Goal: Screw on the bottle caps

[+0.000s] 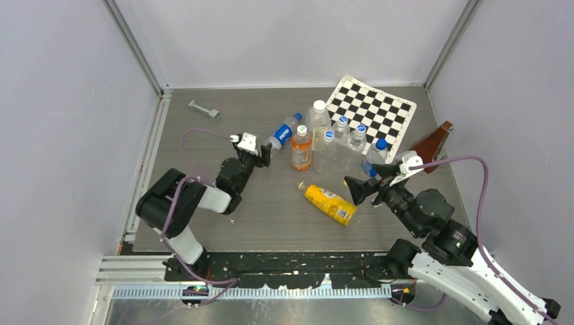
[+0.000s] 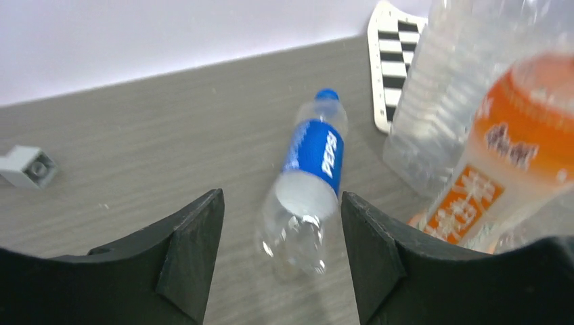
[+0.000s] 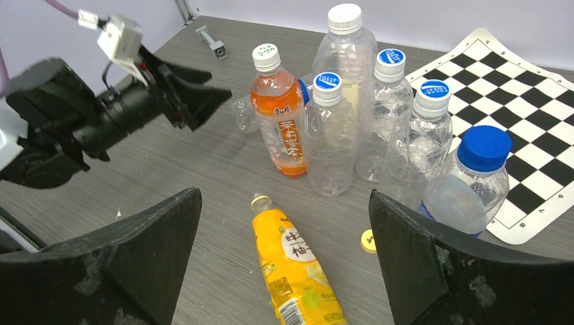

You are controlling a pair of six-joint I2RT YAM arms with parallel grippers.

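Grey table (image 1: 271, 227), right gripper (image 3: 285, 196) spread wide and empty at frame bottom, left gripper (image 2: 281, 203) partly spread, empty, juice bottle (image 3: 294, 267) lying uncapped at bottom centre, Pepsi bottle (image 2: 308, 176) lying mid-frame, 1 yellow cap (image 3: 367, 240) loose right of the juice bottle, 1 blue cap (image 2: 327, 95) seemingly on the Pepsi neck

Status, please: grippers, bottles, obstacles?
Left gripper, right gripper open, empty. Pepsi bottle lying, blue cap on. Juice bottle lying, yellow cap loose nearby. Standing bottles close.
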